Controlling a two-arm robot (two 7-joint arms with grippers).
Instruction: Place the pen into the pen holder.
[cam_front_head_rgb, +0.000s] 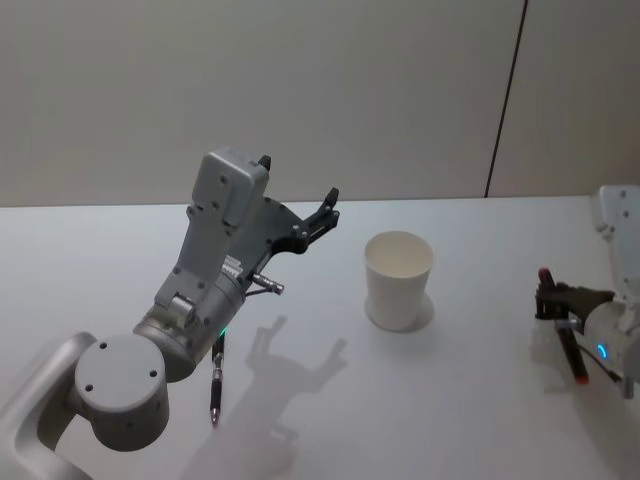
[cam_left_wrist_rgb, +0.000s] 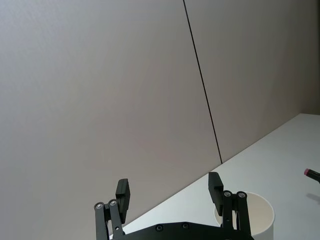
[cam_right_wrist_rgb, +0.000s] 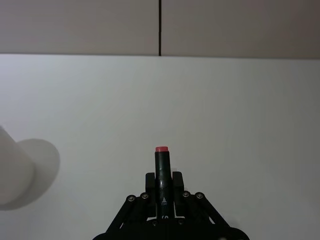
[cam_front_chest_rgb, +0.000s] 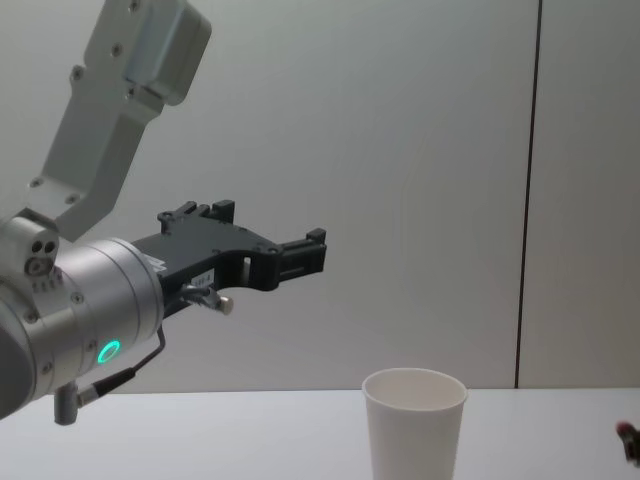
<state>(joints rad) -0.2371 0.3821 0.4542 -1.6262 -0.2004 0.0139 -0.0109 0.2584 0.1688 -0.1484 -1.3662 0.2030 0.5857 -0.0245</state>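
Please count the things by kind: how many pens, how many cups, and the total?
Pens: 2 (loose pen lying on the table beside the left arm, its left hand raised and open; held pen gripped by the right hand)
White paper cup: 1
Total: 3

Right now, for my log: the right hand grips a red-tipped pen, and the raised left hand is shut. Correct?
No: the raised left hand is open and empty, as the left wrist view shows. The right hand does grip the red-tipped pen.
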